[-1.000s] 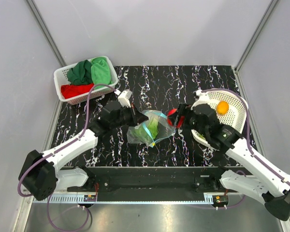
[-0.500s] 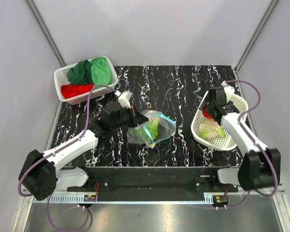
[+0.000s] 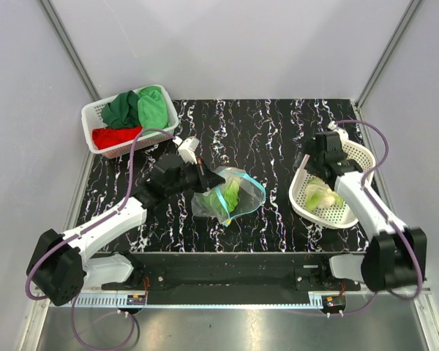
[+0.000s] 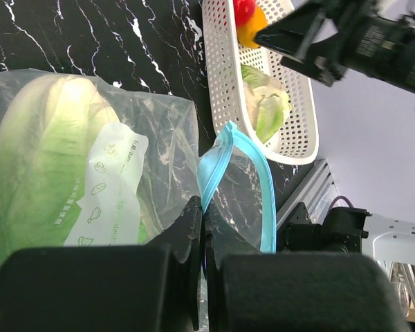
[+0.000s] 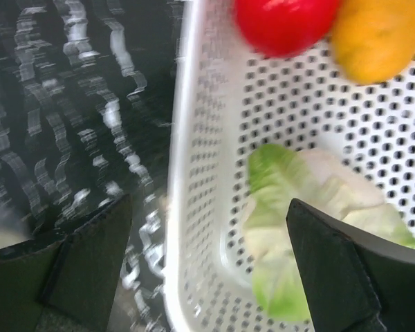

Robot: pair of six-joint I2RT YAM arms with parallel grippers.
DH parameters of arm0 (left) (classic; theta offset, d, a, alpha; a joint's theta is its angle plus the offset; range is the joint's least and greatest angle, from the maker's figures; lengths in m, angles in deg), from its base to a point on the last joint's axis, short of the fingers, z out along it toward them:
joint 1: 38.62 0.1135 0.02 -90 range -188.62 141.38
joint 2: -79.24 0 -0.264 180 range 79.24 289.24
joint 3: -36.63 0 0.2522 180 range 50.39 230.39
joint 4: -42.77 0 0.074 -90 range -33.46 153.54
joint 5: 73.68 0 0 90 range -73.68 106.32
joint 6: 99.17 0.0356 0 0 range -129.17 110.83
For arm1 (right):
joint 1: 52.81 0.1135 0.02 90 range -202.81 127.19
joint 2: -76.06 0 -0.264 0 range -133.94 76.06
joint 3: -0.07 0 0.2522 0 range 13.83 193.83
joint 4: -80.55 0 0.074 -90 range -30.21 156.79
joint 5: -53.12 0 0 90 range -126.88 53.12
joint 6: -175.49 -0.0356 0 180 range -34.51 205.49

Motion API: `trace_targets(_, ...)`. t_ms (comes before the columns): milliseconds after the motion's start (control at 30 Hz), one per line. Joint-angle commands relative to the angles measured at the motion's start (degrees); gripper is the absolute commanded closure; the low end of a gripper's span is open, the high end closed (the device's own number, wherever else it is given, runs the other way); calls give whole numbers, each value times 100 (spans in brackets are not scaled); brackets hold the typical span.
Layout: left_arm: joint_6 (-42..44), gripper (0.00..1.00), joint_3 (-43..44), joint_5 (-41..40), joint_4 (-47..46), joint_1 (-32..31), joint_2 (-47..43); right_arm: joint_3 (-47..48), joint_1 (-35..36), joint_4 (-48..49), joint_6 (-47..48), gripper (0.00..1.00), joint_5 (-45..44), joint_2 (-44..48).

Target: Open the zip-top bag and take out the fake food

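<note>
The clear zip-top bag (image 3: 230,194) lies at the table's middle, its teal zip mouth (image 4: 243,181) open. A green leafy piece (image 4: 52,149) is still inside. My left gripper (image 3: 207,178) is shut on the bag's zip edge, with the strip pinched between its fingers (image 4: 191,221). My right gripper (image 5: 207,259) hangs open and holds nothing, over the near rim of the white mesh basket (image 5: 181,166) on the right. In that basket lie a red piece (image 5: 283,22), a round orange (image 5: 377,34) and a pale cabbage-like piece (image 5: 311,214). The cabbage (image 3: 318,197) also shows in the top view.
A second white basket (image 3: 95,113) with green and red cloths (image 3: 135,110) stands at the back left corner. Grey enclosure walls surround the black marbled table (image 3: 263,131). The right basket (image 3: 351,216) sits tilted near the right wall.
My right gripper carried the red piece from the bag's mouth to the right basket, opened wider and let it go. The left gripper kept its hold on the bag.
</note>
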Motion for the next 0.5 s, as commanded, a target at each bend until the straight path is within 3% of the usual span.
trace_targets(0, 14, 100, 159, 133, -239, 19, -122, -106, 547, -234, -128, 0, 917, 1187)
trace_targets(167, -4, 100, 168, 133, -274, 19, -69, -281, 2005, -77, -1059, 8, 1937, 2076)
trace_targets(233, -21, 100, 177, 142, -274, 10, -52, -369, 2331, 90, -1516, 18, 2051, 2234)
trace_targets(300, -39, 100, 186, 151, -266, 10, -43, -422, 2797, 459, -1772, 31, 2113, 2226)
trace_targets(467, -65, 100, 247, 133, -266, -25, -16, -651, 3272, 1293, -2088, 47, 2421, 1375)
